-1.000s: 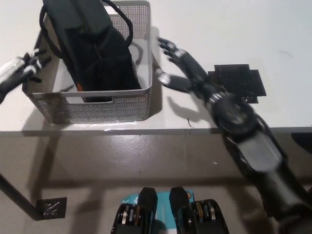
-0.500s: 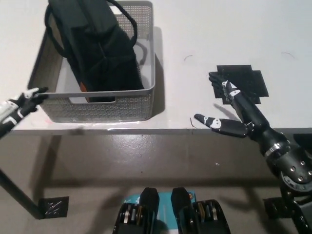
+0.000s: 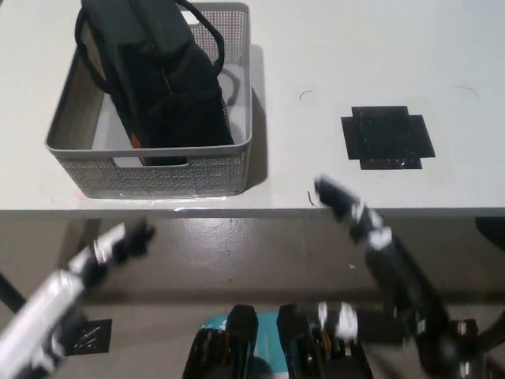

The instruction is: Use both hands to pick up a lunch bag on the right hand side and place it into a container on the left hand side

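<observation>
White table (image 3: 371, 55) with black cross mark (image 3: 387, 136), black lunch bag (image 3: 154, 71) upright inside grey basket (image 3: 150, 170), left hand (image 3: 118, 245) and right hand (image 3: 355, 215) below table edge, both blurred, grasp state unclear

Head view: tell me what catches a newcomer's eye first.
A black lunch bag stands inside the grey basket at the white table's upper left. A black cross-shaped mark sits on the table to the right. Below the table edge, the white left robot hand and black right robot hand show blurred, holding nothing.
</observation>
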Tool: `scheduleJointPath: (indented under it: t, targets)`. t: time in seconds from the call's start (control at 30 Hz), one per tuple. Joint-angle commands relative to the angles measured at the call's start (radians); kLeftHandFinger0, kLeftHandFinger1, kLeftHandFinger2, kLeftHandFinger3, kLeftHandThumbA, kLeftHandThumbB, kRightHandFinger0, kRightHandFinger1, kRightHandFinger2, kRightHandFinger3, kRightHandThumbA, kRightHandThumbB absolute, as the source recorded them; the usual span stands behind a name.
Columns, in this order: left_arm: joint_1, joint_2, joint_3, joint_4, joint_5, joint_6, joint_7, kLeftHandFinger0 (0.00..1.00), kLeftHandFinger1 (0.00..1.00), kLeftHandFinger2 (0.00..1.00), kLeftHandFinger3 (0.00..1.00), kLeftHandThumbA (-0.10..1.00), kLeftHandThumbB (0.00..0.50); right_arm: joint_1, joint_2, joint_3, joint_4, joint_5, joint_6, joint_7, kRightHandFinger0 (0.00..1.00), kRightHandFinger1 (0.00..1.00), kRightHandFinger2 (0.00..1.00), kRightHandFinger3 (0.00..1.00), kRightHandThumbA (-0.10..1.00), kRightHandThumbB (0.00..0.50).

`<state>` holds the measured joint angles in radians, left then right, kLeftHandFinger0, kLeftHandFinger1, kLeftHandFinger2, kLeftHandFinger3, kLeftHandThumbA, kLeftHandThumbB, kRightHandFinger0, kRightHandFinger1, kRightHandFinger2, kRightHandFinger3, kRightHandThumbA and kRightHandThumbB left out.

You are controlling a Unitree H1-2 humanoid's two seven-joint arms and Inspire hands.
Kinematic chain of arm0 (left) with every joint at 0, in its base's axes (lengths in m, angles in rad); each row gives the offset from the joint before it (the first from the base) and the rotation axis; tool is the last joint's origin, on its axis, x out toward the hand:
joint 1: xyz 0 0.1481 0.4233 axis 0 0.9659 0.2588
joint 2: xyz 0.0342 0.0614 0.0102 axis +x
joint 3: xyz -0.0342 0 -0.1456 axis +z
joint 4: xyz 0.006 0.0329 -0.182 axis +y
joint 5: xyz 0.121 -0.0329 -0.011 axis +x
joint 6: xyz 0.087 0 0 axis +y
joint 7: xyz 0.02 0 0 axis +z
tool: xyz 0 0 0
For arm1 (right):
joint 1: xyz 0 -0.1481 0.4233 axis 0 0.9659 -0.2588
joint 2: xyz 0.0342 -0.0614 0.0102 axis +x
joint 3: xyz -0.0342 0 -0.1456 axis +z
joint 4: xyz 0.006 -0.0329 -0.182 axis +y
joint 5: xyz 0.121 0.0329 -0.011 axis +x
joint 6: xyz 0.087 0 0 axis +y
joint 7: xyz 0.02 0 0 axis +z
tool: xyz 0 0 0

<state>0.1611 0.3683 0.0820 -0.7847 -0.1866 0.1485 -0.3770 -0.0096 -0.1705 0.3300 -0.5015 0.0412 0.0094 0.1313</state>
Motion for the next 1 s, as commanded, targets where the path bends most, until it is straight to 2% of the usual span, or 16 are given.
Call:
scheduleJointPath:
  t: [0.0, 0.03, 0.1, 0.13, 0.37, 0.5, 0.53, 0.63, 0.7, 0.8, 0.9, 0.97]
  targets:
    - [0.246, -0.170, -0.088, 0.042, -0.030, -0.360, 0.022, 1.00, 1.00, 1.00, 1.00, 1.00, 0.203, 0.240, 0.065, 0.096, 0.014, -0.013, -0.355, 0.005, 1.00, 1.00, 1.00, 1.00, 1.00, 0.277]
    - [0.253, -0.176, -0.093, 0.056, -0.023, -0.356, 0.018, 1.00, 1.00, 1.00, 1.00, 1.00, 0.215, 0.247, 0.069, 0.096, 0.041, -0.017, -0.371, 0.005, 1.00, 1.00, 1.00, 1.00, 1.00, 0.271]
    - [0.252, -0.197, -0.106, 0.106, 0.007, -0.368, 0.015, 1.00, 1.00, 1.00, 1.00, 1.00, 0.205, 0.252, 0.081, 0.086, 0.110, -0.029, -0.395, -0.001, 1.00, 1.00, 1.00, 1.00, 1.00, 0.282]
    - [0.245, -0.210, -0.113, 0.156, 0.019, -0.390, 0.010, 1.00, 1.00, 1.00, 1.00, 1.00, 0.180, 0.255, 0.094, 0.074, 0.160, -0.034, -0.414, -0.012, 1.00, 1.00, 1.00, 1.00, 1.00, 0.278]
    - [0.182, -0.250, -0.110, 0.398, 0.122, -0.479, 0.038, 1.00, 1.00, 1.00, 1.00, 1.00, 0.168, 0.199, 0.135, -0.012, 0.445, -0.008, -0.477, -0.039, 1.00, 1.00, 1.00, 1.00, 1.00, 0.270]
    - [0.126, -0.249, -0.101, 0.519, 0.146, -0.522, 0.045, 1.00, 1.00, 1.00, 1.00, 1.00, 0.152, 0.142, 0.157, -0.067, 0.618, 0.003, -0.476, -0.063, 1.00, 1.00, 1.00, 1.00, 1.00, 0.280]
    - [0.111, -0.250, -0.097, 0.551, 0.158, -0.532, 0.051, 1.00, 1.00, 1.00, 1.00, 1.00, 0.164, 0.125, 0.162, -0.080, 0.659, 0.009, -0.479, -0.060, 1.00, 1.00, 1.00, 1.00, 1.00, 0.268]
    - [0.075, -0.250, -0.091, 0.625, 0.184, -0.539, 0.067, 1.00, 1.00, 1.00, 1.00, 1.00, 0.147, 0.084, 0.175, -0.115, 0.735, 0.027, -0.479, -0.053, 1.00, 1.00, 1.00, 1.00, 1.00, 0.235]
    - [0.033, -0.253, -0.088, 0.676, 0.210, -0.532, 0.085, 1.00, 1.00, 1.00, 1.00, 1.00, 0.149, 0.039, 0.172, -0.137, 0.773, 0.033, -0.479, -0.049, 1.00, 1.00, 1.00, 1.00, 1.00, 0.250]
    - [-0.028, -0.257, -0.090, 0.752, 0.223, -0.537, 0.102, 1.00, 1.00, 1.00, 1.00, 1.00, 0.179, -0.020, 0.169, -0.167, 0.824, 0.036, -0.479, -0.040, 1.00, 1.00, 1.00, 1.00, 1.00, 0.275]
    - [-0.078, -0.261, -0.091, 0.829, 0.222, -0.526, 0.116, 1.00, 1.00, 1.00, 1.00, 1.00, 0.236, -0.059, 0.173, -0.192, 0.856, 0.035, -0.453, -0.037, 1.00, 1.00, 1.00, 1.00, 1.00, 0.293]
    - [-0.091, -0.260, -0.093, 0.854, 0.227, -0.526, 0.123, 1.00, 1.00, 1.00, 1.00, 1.00, 0.238, -0.067, 0.176, -0.201, 0.858, 0.033, -0.448, -0.032, 1.00, 1.00, 1.00, 1.00, 1.00, 0.270]
